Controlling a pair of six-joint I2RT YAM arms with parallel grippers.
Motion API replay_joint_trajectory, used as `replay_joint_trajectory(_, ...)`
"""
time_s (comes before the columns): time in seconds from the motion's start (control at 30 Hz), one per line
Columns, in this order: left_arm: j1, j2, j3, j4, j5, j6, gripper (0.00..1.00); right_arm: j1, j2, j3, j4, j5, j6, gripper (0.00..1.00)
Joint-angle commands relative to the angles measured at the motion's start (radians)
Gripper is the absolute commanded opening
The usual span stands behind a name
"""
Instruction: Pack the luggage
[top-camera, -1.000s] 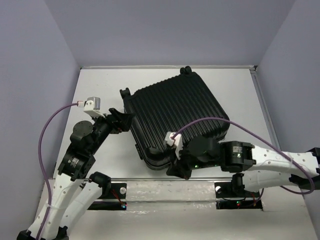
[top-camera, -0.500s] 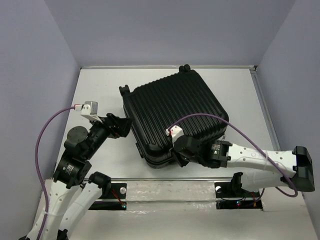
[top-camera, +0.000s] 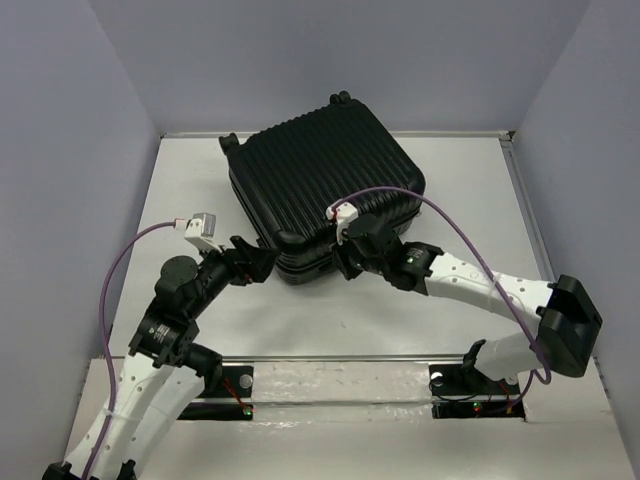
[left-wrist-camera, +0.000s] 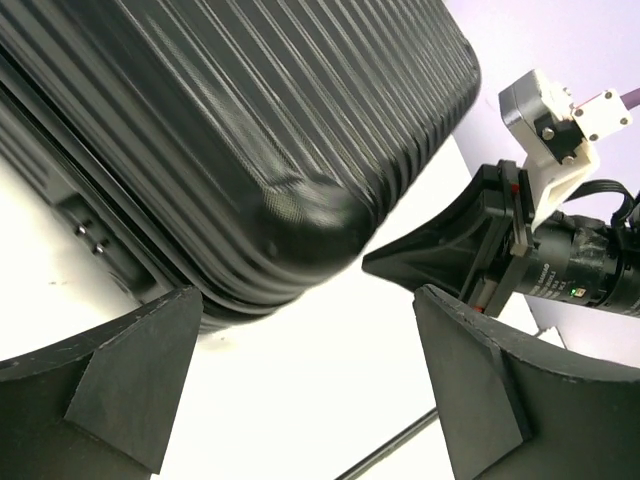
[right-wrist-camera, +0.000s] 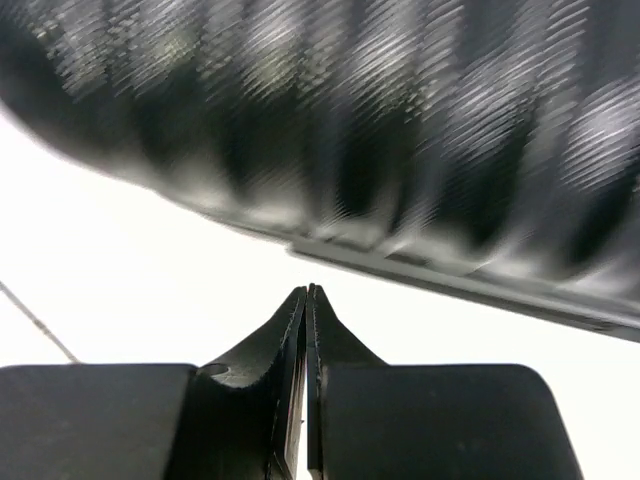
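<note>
Luggage lies closed on the surface, far-centre, so its contents are hidden. Left pincer gapes wide and empty at the near-left corner. Right pincer has its fingers pressed together on nothing, just beside the near edge.

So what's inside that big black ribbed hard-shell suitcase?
Nothing inside shows. The big black ribbed hard-shell suitcase lies shut on the white table, so only its grooved outer shell is visible; any contents are covered by the lid.
</note>
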Motion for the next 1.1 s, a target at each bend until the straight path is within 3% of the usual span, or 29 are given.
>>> replay_joint_trajectory(0.0,0.003,0.012,-0.007,0.095,-0.011,-0.004,0.99,-0.03,-0.014,0.0,0.134,-0.107,-0.036,0.08)
replay_joint_trajectory(0.1,0.003,0.015,-0.004,0.086,-0.007,0.006,0.99,-0.057,-0.089,-0.094,0.164,-0.172,-0.023,0.14)
replay_joint_trajectory(0.23,0.003,-0.008,-0.02,0.066,-0.027,0.007,0.99,-0.206,-0.273,-0.295,0.243,-0.236,0.046,0.35)
replay_joint_trajectory(0.4,0.003,-0.011,-0.037,0.102,-0.016,-0.028,0.99,-0.628,-0.332,-0.415,0.371,-0.369,0.172,0.37)
replay_joint_trajectory(0.6,0.003,0.0,-0.007,0.084,-0.053,-0.007,0.99,-0.896,-0.197,-0.455,0.536,-0.42,0.206,0.37)
replay_joint_trajectory(0.63,0.003,0.004,-0.004,0.082,-0.059,-0.004,0.99,-0.921,-0.163,-0.458,0.573,-0.484,0.197,0.37)
replay_joint_trajectory(0.67,0.003,0.017,-0.005,0.078,-0.065,-0.002,0.99,-0.941,-0.092,-0.483,0.699,-0.535,0.189,0.37)
replay_joint_trajectory(0.8,0.003,0.031,-0.007,0.076,-0.059,0.006,0.99,-0.987,0.095,-0.524,1.008,-0.698,0.21,0.39)
replay_joint_trajectory(0.87,0.003,0.027,-0.001,0.069,-0.068,0.015,0.99,-1.008,0.154,-0.52,1.129,-0.765,0.229,0.46)
replay_joint_trajectory(0.93,0.003,0.027,0.018,0.043,-0.087,0.038,0.99,-1.008,0.2,-0.514,1.171,-0.787,0.235,0.54)
replay_joint_trajectory(1.07,0.003,0.018,0.022,0.035,-0.081,0.046,0.99,-1.008,0.245,-0.489,1.233,-0.824,0.229,0.57)
